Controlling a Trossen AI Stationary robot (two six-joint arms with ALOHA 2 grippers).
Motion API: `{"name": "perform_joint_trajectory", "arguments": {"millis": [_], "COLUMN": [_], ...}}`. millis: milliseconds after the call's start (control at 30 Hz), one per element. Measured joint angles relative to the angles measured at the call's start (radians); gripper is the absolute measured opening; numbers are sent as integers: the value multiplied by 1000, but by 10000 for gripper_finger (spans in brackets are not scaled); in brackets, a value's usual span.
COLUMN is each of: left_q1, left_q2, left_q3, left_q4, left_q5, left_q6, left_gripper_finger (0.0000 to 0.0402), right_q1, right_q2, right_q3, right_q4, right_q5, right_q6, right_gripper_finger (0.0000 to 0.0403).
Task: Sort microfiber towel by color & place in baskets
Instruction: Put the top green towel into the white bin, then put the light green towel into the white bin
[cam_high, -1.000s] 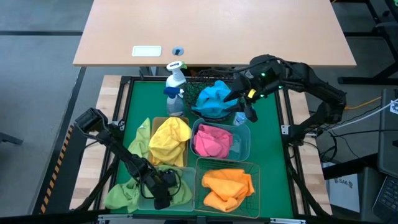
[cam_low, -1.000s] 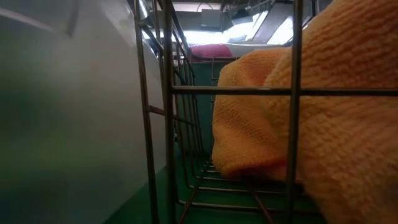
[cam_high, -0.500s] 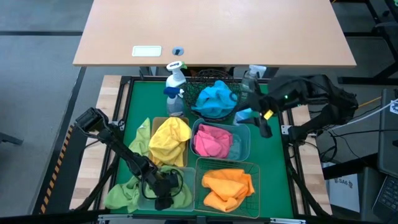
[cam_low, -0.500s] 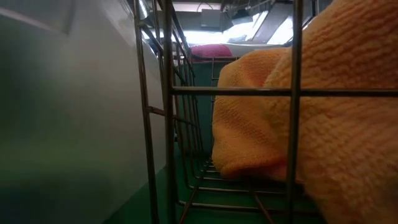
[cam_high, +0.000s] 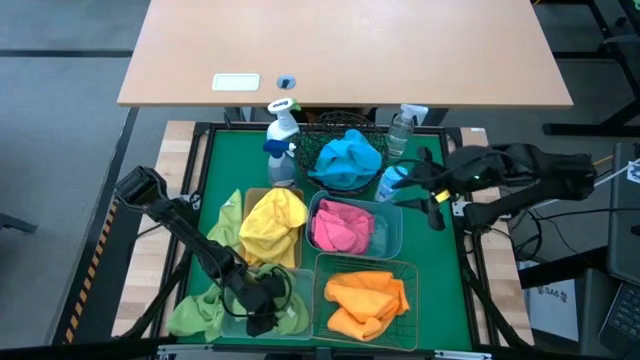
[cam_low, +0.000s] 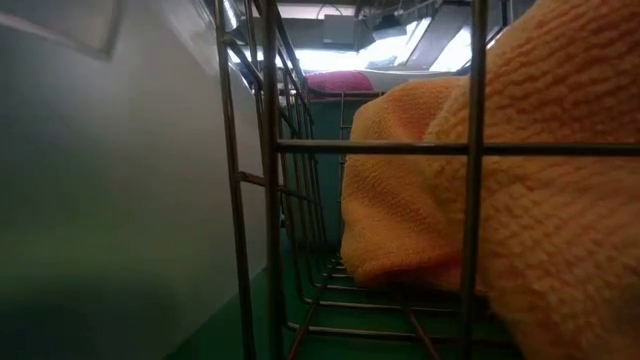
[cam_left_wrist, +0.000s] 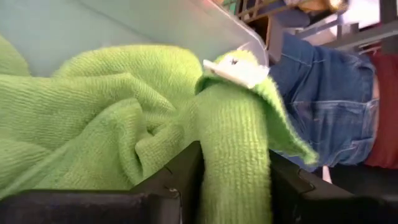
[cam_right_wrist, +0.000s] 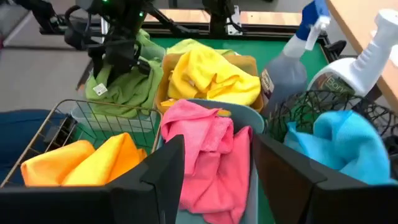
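My left gripper (cam_high: 262, 306) is at the near left, over the pale-green bin (cam_high: 296, 318), shut on a green towel (cam_left_wrist: 124, 118). My right gripper (cam_high: 432, 207) hangs open and empty at the table's right side, beside the teal bin (cam_high: 392, 232). A blue towel (cam_high: 347, 158) lies in the black mesh basket (cam_high: 322, 125). A yellow towel (cam_high: 273, 222) fills the amber bin (cam_high: 252, 196), and a pink one (cam_high: 341, 228) the teal bin. An orange towel (cam_high: 365, 300) lies in the green wire basket (cam_high: 408, 268). Another green towel (cam_high: 227, 222) lies beside the amber bin. My left gripper pinches an upright fold of the green towel (cam_left_wrist: 236, 155) between its two fingers, just under the corner with the white tag (cam_left_wrist: 235, 68). The fingers slant downward from the table's left. The rest of the towel lies bunched and slack in the pale-green bin.
Three spray bottles (cam_high: 281, 130) (cam_high: 401, 124) stand at the far edge beside the mesh basket, and a small bottle (cam_high: 390, 184) is near it. A wooden table (cam_high: 340, 50) stands beyond. A person in jeans (cam_left_wrist: 329, 112) stands at the near side.
My right gripper has drawn back from over the blue towel and the mesh basket toward the table's right edge and has sunk a little, still open and empty. The blue towel stays in the basket. My left gripper has risen slightly with the green towel.
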Motion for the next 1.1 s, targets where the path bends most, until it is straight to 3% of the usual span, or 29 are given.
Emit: {"name": "perform_joint_trajectory", "arguments": {"millis": [300, 500, 867, 967, 1100], "left_q1": [0, 1, 24, 18, -9], "left_q2": [-68, -120, -244, -251, -251], "left_q3": [0, 0, 0, 0, 0], "left_q4": [-56, -55, -55, -54, -59], "left_q5": [14, 6, -49, -13, 65], "left_q6": [-1, 0, 50, 30, -67], "left_gripper_finger": [125, 125, 125, 125, 125], "right_q1": [0, 0, 0, 0, 0], "right_q2": [-374, -587, -979, -1071, -1073], "right_q3": [-500, -754, -1021, -1068, -1102], "right_q4": [311, 472, 586, 590, 577], "right_q5": [0, 0, 26, 26, 26], "right_q6": [86, 88, 79, 79, 79], "right_gripper_finger": [189, 189, 189, 189, 189]}}
